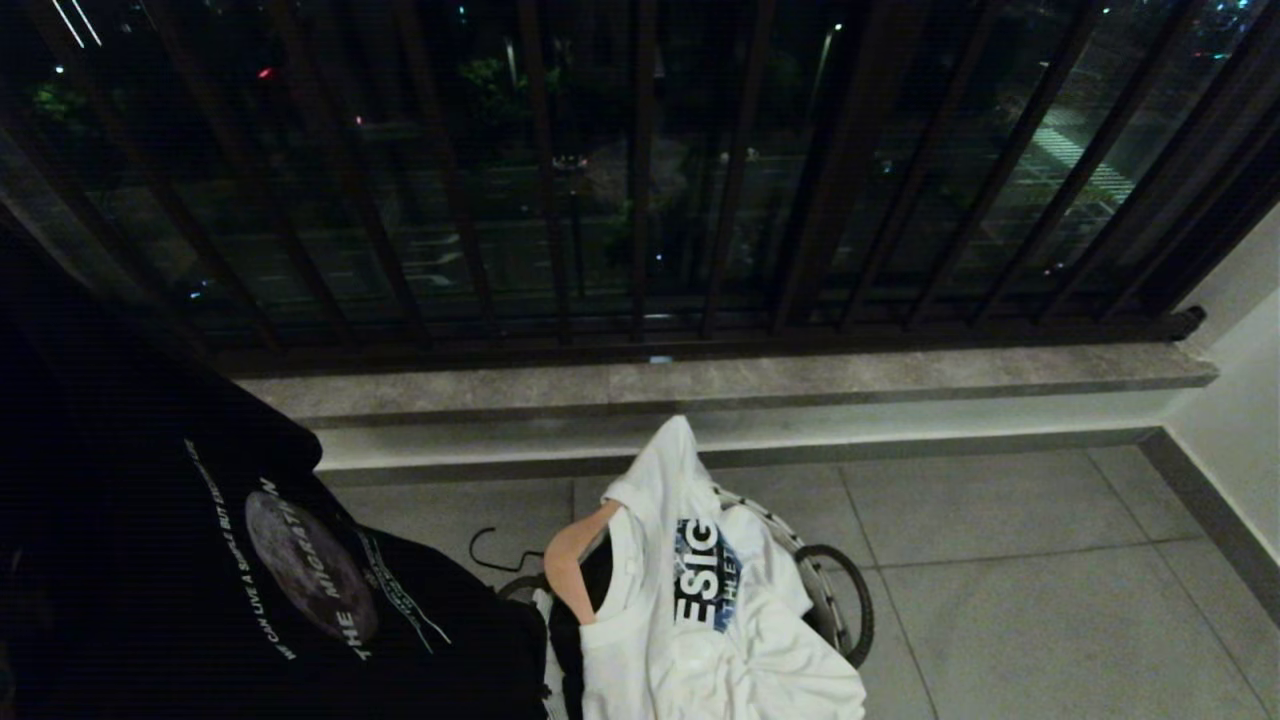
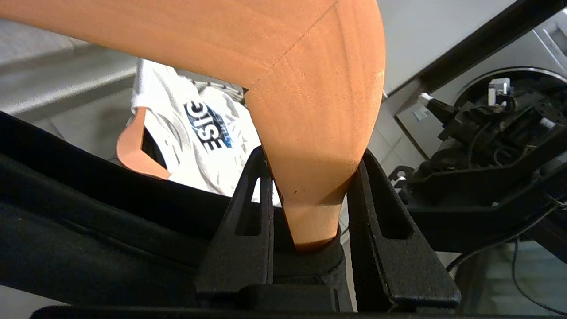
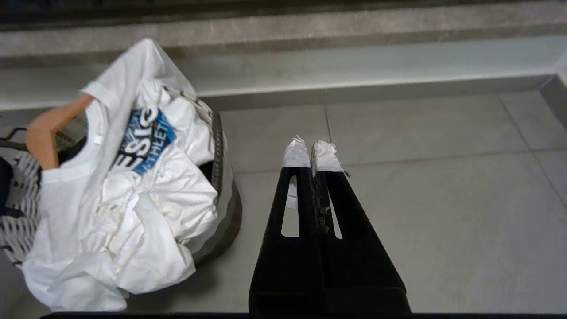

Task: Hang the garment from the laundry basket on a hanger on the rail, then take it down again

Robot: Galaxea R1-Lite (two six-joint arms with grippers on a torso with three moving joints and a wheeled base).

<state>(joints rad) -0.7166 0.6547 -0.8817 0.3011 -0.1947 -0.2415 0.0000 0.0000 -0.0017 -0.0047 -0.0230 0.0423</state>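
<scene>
My left gripper (image 2: 312, 155) is shut on the thick middle of an orange wooden hanger (image 2: 310, 88). A black garment (image 2: 88, 212) hangs round this hanger. In the head view the black garment (image 1: 200, 560), with a moon print, fills the near left and hides that gripper. The laundry basket (image 1: 808, 575) stands on the floor below. A white T-shirt (image 1: 700, 620) on a second wooden hanger (image 1: 572, 560) lies heaped in it. My right gripper (image 3: 310, 153) is shut and empty, low over the floor tiles beside the laundry basket (image 3: 217, 146). The rail is out of view.
Dark window-guard bars (image 1: 640, 200) rise behind a grey stone sill (image 1: 720, 385). A white wall (image 1: 1240, 400) closes the right side. Grey floor tiles (image 1: 1020, 600) stretch to the right of the basket. Dark machine parts and cables (image 2: 487, 133) show past the left gripper.
</scene>
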